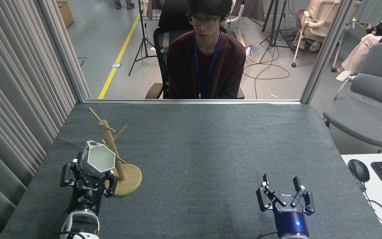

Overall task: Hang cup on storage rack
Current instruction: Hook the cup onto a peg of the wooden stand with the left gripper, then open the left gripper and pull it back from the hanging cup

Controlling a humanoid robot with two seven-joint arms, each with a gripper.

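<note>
In the head view, the only view given, the left hand (90,177) is open around the lower part of the cup (98,160), which is above the worktop (211,149). The cup lies tilted, with its open mouth turned toward the camera and a little to the right. Its small rim tab with the round hole is at the top of the cup. The cup is just beside the storage rack (113,151), on the rack's left side, and in the picture it overlaps the lower pegs and a part of the round base. I cannot say for sure whether the cup already touches a peg, because the cup hides that place.

The right hand (283,189) stands well apart at the right side of the worktop, with its fingers spread wide and nothing between them. A person (206,56) sits behind the far edge of the worktop.

My judgement is that the step in hand is the release: the cup has been brought near the rack and let go. The next move calls for drawing the open left hand back from the cup. The left hand is already open. The rack is light and could tip if the cup pushes the post.
</note>
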